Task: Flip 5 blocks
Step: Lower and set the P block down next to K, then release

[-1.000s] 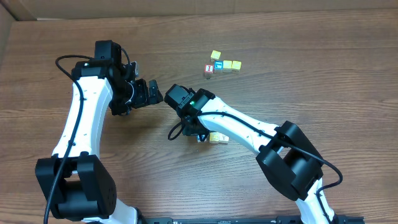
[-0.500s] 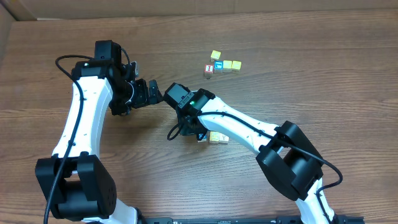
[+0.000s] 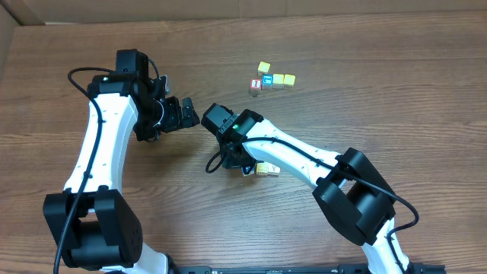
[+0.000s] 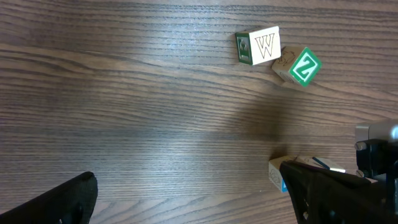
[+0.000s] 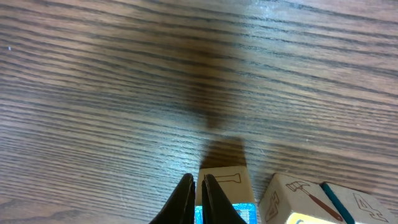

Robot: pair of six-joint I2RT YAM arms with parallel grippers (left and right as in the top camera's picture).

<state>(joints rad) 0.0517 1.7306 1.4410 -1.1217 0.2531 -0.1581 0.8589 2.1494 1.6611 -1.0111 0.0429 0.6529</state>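
Right gripper (image 5: pixel 199 179) closed at a cube, left gripper (image 4: pixel 186 177) wide open over the brown wood-grain table (image 3: pixel 380 114).
Near side: the right fingers are pinched together with nothing visible between them, tips right at the left edge of a pale cream wooden cube with a blue face (image 5: pixel 229 183). A whitish wooden cube with a hammer drawing (image 5: pixel 292 196) sits just beside it on the right. The left gripper holds nothing and hangs over bare table. Beyond it lie a whitish wooden cube lettered W (image 4: pixel 266 45) and a wooden cube with a green Z face (image 4: pixel 300 66), turned diagonal, corners about touching. Far side, well apart: a cluster of small yellow, blue and red cubes (image 3: pixel 278 79).
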